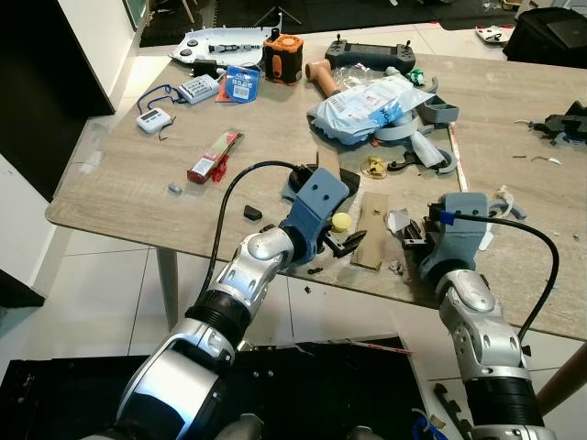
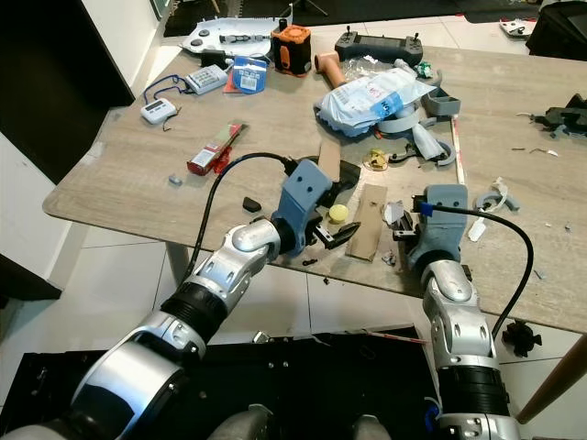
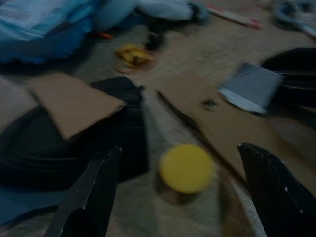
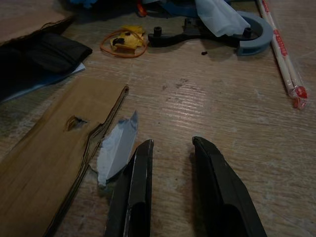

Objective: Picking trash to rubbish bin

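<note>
Now the left end effector [image 1: 341, 240] sits at the near edge of the worktop [image 1: 110, 174], fingers spread either side of a yellow ball [image 1: 341, 221] beside the cardboard strip [image 1: 371, 229]. Across that strip, the right end effector [image 4: 170, 163] rests fingers apart, touching a paper scrap [image 4: 118, 145].

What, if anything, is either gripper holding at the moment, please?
Nothing. The left gripper is open around the yellow ball; the right gripper is open beside paper.

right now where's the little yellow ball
The yellow ball lies on the table near its front edge, between the open fingers of the left gripper, just left of the cardboard strip.
</note>
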{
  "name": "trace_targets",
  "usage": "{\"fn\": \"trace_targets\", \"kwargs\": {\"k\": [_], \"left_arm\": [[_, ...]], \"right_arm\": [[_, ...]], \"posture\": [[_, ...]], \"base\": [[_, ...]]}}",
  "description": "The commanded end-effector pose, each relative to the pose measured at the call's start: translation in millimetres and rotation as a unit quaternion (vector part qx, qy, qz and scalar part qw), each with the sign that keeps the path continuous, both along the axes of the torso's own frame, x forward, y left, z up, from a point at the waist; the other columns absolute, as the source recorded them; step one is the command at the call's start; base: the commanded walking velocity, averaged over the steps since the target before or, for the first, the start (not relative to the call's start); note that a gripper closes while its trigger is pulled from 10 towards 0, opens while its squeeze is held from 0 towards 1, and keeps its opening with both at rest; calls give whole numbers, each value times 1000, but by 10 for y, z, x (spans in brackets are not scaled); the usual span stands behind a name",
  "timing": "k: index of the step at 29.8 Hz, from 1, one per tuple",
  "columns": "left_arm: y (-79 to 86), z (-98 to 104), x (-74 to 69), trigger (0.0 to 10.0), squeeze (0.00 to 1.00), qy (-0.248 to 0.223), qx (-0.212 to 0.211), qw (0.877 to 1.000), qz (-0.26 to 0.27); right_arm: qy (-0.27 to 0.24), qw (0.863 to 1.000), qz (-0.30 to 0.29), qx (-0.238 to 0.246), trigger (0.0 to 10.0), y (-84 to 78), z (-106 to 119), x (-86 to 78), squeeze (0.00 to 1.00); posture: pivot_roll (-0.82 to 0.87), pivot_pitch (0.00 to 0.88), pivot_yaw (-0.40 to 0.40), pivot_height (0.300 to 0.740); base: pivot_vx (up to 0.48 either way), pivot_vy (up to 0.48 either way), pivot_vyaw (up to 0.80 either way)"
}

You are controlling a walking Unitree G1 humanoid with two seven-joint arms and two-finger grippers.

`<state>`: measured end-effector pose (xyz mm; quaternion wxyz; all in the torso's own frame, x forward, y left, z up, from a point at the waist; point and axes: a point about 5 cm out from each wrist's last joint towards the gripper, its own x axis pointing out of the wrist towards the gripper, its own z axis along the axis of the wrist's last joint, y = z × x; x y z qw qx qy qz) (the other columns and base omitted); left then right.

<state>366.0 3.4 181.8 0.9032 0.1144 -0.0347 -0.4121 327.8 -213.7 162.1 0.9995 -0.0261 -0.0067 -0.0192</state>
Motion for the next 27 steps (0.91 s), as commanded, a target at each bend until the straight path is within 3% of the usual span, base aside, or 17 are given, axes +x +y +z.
{"fn": "trace_targets", "kwargs": {"k": [1,11,23,24,25,26,27], "left_arm": [[18,-35,32,10000,0,-6,0,999,31],[69,-281,25,10000,0,51,7,998,44],[4,-305,-1,10000,0,65,-20,997,31],[-1,-296,-2,3176,0,67,-27,997,26],[-1,-296,-2,3176,0,67,-27,997,26],[-2,-290,-2,0,0,67,-31,997,25],[0,-287,-2,0,0,70,-38,997,22]], "right_arm": [[55,998,-3,7,10000,-2,-249,-81,0],[60,998,1,6,10000,32,-261,-110,0],[63,998,3,5,10000,34,-261,-124,0],[63,998,2,4,10000,30,-262,-127,0],[63,998,2,4,10000,30,-262,-127,0],[63,998,2,4,10000,28,-262,-128,0],[64,998,2,4,10000,27,-263,-127,0]], "posture": [[56,294,112,740],[48,293,107,740],[47,292,107,740],[47,292,107,740],[47,292,107,740],[47,292,107,740],[45,294,108,740]], "base": [[0,0,0],[0,0,0],[0,0,0],[0,0,0],[0,0,0],[0,0,0],[0,0,0]]}}
